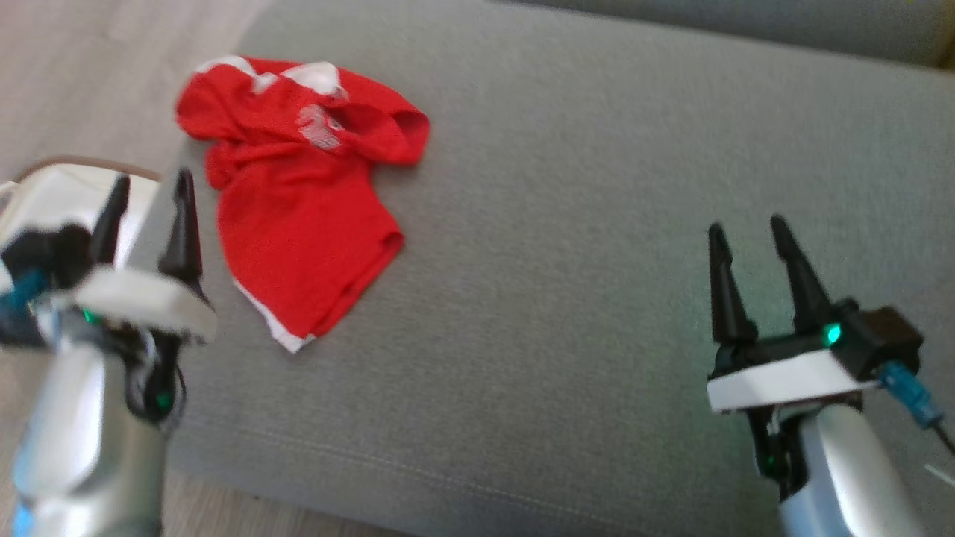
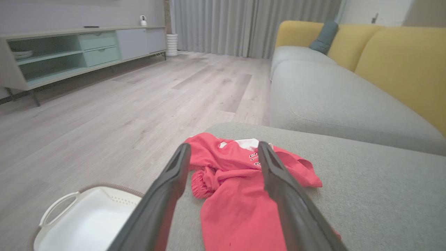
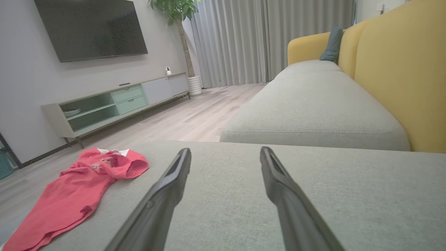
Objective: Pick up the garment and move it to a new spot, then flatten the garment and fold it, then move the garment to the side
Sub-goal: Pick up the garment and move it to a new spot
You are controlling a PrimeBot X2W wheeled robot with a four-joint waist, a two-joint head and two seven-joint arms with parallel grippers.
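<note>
Sofa seat (image 1: pixel 597 224): red garment (image 1: pixel 298 224), basket (image 2: pixel 87 219) alongside

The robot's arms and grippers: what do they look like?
Each arm is a glossy silver forearm ending in a white block with a black mount. From it rise two long, tapering black fingers. The left gripper and right gripper look alike, each with small green lights and a blue cable at the side.

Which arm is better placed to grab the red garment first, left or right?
Left, probably. The left gripper stands open right beside the red garment, which lies straight ahead in its wrist view. The right gripper, also open, sits far across the grey cushion.
</note>
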